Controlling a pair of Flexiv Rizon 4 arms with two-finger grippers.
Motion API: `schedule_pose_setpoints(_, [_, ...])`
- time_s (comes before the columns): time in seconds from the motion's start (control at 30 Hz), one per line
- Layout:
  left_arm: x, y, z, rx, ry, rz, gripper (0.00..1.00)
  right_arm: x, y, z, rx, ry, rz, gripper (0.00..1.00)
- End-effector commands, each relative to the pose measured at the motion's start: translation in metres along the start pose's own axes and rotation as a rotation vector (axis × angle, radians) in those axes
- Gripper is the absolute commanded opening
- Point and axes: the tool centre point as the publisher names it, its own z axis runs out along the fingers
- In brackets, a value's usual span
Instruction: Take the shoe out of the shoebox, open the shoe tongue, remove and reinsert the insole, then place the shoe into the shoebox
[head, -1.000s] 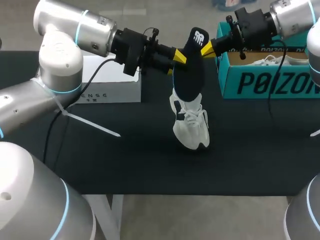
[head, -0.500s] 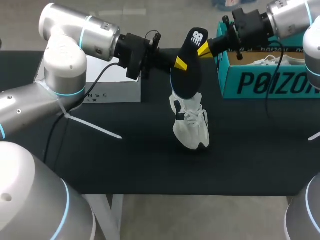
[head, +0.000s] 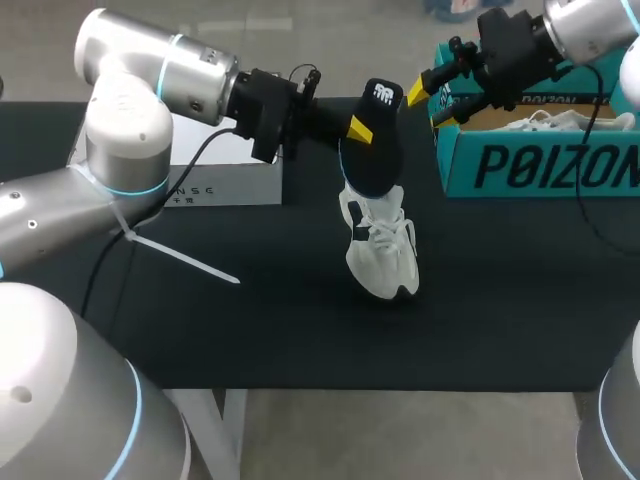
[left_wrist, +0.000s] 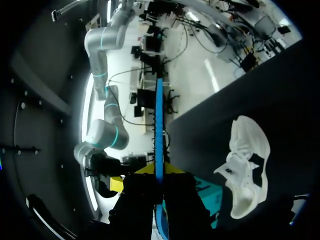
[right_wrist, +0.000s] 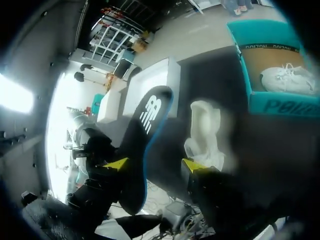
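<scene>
Your left gripper (head: 357, 126) is clamped on the dark insole (head: 375, 150), one yellow tip on each face, and holds it upright above the middle of the black table (head: 250, 320). In the left wrist view the insole (left_wrist: 159, 135) shows edge-on as a blue line between the fingers. Its lower end hangs over the heel opening of the white shoe (head: 380, 245), which rests on the table with its toe towards the near edge; you cannot tell whether they touch. Your right gripper (head: 428, 103) stands spread wide and holds nothing, just right of the insole's upper end and left of the teal shoebox (head: 540, 165) at the far right. A second white shoe (head: 545, 120) lies inside that box. A white box (head: 225, 175) sits at the far left.
</scene>
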Motion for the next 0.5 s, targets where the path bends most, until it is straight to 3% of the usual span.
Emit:
schedule_pose_setpoints(0.03, [0.0046, -0.0019, -0.0012, -0.007, -0.055, 0.011, 0.0, 0.0192, -0.0033, -0.0109, 0.0, -0.39, -0.122, 1.0])
schedule_pose_setpoints(0.13, [0.0055, -0.0017, -0.0035, -0.008, -0.082, 0.015, 0.0, 0.0259, -0.004, -0.0133, -0.001, -0.491, -0.183, 1.0])
schedule_pose_setpoints(0.5, [0.0035, -0.0054, 0.0018, -0.089, -0.011, 0.019, 0.0, 0.0259, -0.004, -0.0133, -0.001, -0.491, -0.183, 1.0])
